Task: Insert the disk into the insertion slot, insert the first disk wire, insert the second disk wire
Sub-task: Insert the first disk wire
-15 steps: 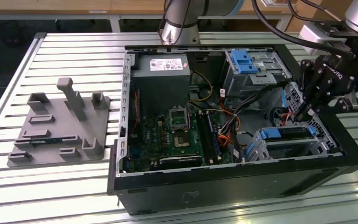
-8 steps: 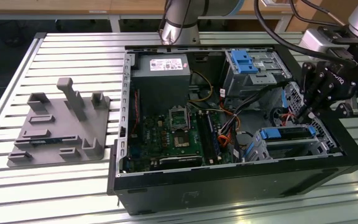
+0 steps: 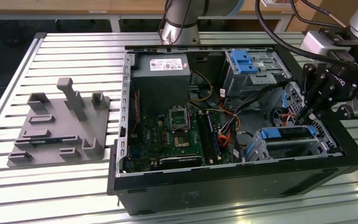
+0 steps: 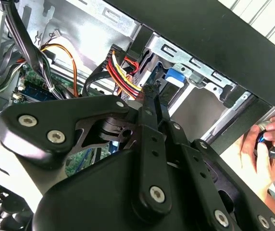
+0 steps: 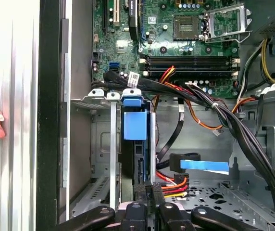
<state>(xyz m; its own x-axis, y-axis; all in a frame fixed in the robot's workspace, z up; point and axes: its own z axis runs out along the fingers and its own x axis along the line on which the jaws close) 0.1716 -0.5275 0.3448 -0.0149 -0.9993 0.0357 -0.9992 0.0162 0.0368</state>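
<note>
Jaws pinching narrow at red-yellow disk wire (image 5: 173, 183), by end of disk (image 5: 135, 126) sitting in insertion slot (image 5: 101, 144); misaligned plug possibly jamming, black cables (image 5: 200, 98) possibly snagging.

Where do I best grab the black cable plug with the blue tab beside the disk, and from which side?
Likely the stiff black plug body, not the thin blue tab or the cable. Come in through the case's open side, closing across its flat faces: it sits clear of the disk, with open space around it.
</note>
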